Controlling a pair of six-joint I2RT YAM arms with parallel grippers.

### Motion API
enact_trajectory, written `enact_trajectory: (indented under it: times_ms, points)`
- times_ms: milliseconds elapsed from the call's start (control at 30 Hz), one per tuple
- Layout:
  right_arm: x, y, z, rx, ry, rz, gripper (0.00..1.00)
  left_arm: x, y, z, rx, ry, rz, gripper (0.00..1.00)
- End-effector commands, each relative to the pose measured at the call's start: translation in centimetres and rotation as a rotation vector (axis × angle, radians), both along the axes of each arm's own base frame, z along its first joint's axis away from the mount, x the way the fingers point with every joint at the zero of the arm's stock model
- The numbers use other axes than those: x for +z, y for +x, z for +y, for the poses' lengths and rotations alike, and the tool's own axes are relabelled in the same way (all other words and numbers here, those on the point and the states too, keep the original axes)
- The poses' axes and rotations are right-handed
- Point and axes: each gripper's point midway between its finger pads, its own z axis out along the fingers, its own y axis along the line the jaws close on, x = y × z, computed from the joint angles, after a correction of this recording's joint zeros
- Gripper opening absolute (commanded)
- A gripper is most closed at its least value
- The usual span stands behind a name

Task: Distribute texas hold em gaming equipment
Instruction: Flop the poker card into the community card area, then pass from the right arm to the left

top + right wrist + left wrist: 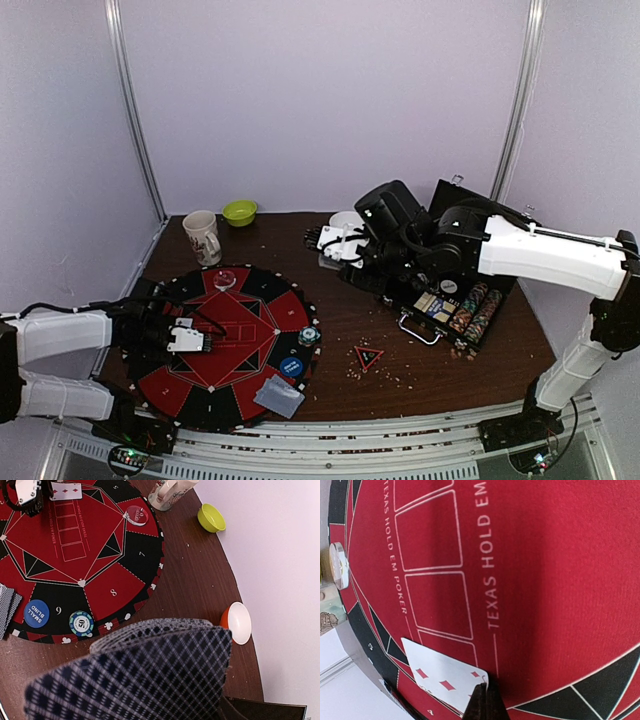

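My left gripper [487, 696] is shut on the corner of a white-faced diamond playing card [442, 672], held low over the red centre of the round poker mat [240, 330]; gripper and card also show in the top view [198, 341]. My right gripper [338, 245] hovers near the open case and is shut on a deck of blue-checked cards [150, 675] that hides its fingers. On the mat lie a blue small-blind button [291, 367], a striped 50 chip [308, 336] and a red round button [225, 279]. A small card stack [279, 396] lies at the mat's near edge. A red-black triangle marker [369, 357] lies on the table.
The black hinged case [470, 310] with chip rows stands open at the right. A mug [203, 237] and a green bowl [239, 212] stand at the back left. An orange-white bowl [237, 622] sits beside my right gripper. Crumbs are scattered on the brown table.
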Motion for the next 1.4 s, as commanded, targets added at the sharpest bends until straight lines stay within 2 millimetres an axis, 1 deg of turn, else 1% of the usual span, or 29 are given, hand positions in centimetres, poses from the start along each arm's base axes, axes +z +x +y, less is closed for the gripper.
enact_trajectory:
  times_ms: [0, 100, 200, 300, 333, 367, 400, 467, 567, 600, 633, 667, 700, 733, 767, 800, 833, 867, 933, 1000, 1033, 1067, 1133, 1200, 1233, 1300, 1367]
  points:
    - [1.3, 0.1, -0.3, 0.002, 0.033, -0.024, 0.46, -0.7, -1.3, 0.4, 0.027, -0.018, 0.044, 0.03]
    - [1.4, 0.2, -0.3, 0.002, 0.032, -0.026, 0.46, -0.8, -2.0, 0.3, 0.032, -0.030, 0.069, 0.15]
    - [1.4, 0.3, -0.4, -0.004, 0.030, -0.027, 0.46, -0.1, -1.7, -0.3, 0.041, -0.070, 0.052, 0.23]
    - [1.4, 0.4, -0.4, -0.006, 0.031, -0.024, 0.46, 0.9, -1.3, -0.9, 0.047, -0.111, 0.038, 0.27]
    - [1.4, 0.3, -0.4, -0.005, 0.031, -0.024, 0.46, 1.5, -0.8, -1.4, 0.046, -0.137, 0.026, 0.27]
    - [1.4, 0.3, -0.3, -0.005, 0.030, -0.023, 0.46, 2.7, -0.1, -2.1, 0.050, -0.179, 0.000, 0.28]
    - [1.4, 0.4, -0.4, -0.005, 0.029, -0.022, 0.46, 4.4, 1.0, -3.1, 0.061, -0.246, -0.039, 0.28]
    - [1.4, 0.4, -0.3, -0.006, 0.027, -0.021, 0.46, 8.6, 3.0, -5.2, 0.087, -0.401, -0.109, 0.29]
    - [1.5, 0.5, -0.3, -0.007, 0.026, -0.021, 0.46, 14.4, 5.1, -7.7, 0.096, -0.585, -0.160, 0.32]
    - [1.5, 0.5, -0.2, -0.007, 0.025, -0.020, 0.46, 16.3, 5.9, -8.4, 0.139, -0.666, -0.168, 0.37]
    - [1.5, 0.5, -0.2, -0.006, 0.025, -0.021, 0.46, 18.7, 6.9, -9.0, 0.167, -0.749, -0.191, 0.42]
    - [1.4, 0.5, -0.2, -0.006, 0.024, -0.020, 0.46, 20.9, 7.8, -9.7, 0.216, -0.847, -0.198, 0.52]
    - [1.4, 0.5, -0.1, -0.007, 0.021, -0.018, 0.46, 23.5, 8.7, -10.4, 0.256, -0.956, -0.204, 0.66]
    - [1.3, 0.6, -0.1, -0.007, 0.020, -0.017, 0.46, 25.9, 9.4, -11.3, 0.303, -1.080, -0.179, 0.79]
    - [1.3, 0.6, 0.0, -0.007, 0.018, -0.016, 0.46, 27.8, 9.7, -12.4, 0.321, -1.186, -0.126, 0.90]
    - [1.3, 0.6, 0.0, -0.008, 0.018, -0.015, 0.46, 29.9, 9.7, -13.7, 0.304, -1.298, -0.065, 0.97]
    - [1.2, 0.6, 0.0, -0.006, 0.016, -0.013, 0.46, 31.4, 9.5, -14.9, 0.290, -1.397, 0.009, 0.98]
    - [1.2, 0.6, 0.1, -0.004, 0.018, -0.011, 0.46, 32.4, 9.3, -15.9, 0.293, -1.476, 0.070, 0.98]
    - [1.3, 0.6, 0.3, 0.000, 0.022, -0.009, 0.46, 33.6, 8.6, -18.1, 0.301, -1.591, 0.151, 0.97]
    - [1.3, 0.7, 0.4, -0.003, 0.019, -0.011, 0.46, 34.4, 7.3, -21.2, 0.268, -1.637, 0.256, 0.93]
    - [1.4, 0.8, 0.5, -0.003, 0.016, -0.016, 0.46, 34.4, 7.0, -22.7, 0.280, -1.636, 0.313, 0.89]
    - [1.4, 0.9, 0.6, -0.003, 0.012, -0.019, 0.45, 34.2, 7.0, -23.9, 0.316, -1.634, 0.376, 0.87]
    - [1.3, 0.9, 0.8, 0.001, 0.009, -0.025, 0.45, 32.4, 7.1, -25.9, 0.409, -1.623, 0.566, 0.87]
    - [1.4, 0.8, 1.0, 0.006, 0.008, -0.032, 0.45, 30.3, 7.1, -27.2, 0.513, -1.617, 0.740, 0.87]
    - [1.5, 0.7, 1.1, 0.009, 0.007, -0.034, 0.45, 30.1, 6.7, -27.8, 0.491, -1.618, 0.789, 0.89]
    - [1.4, 0.6, 1.2, 0.012, 0.002, -0.036, 0.45, 30.4, 6.0, -28.6, 0.437, -1.644, 0.807, 0.95]
    - [1.3, 0.6, 1.3, 0.014, -0.004, -0.032, 0.45, 31.4, 5.1, -29.3, 0.355, -1.671, 0.822, 0.98]
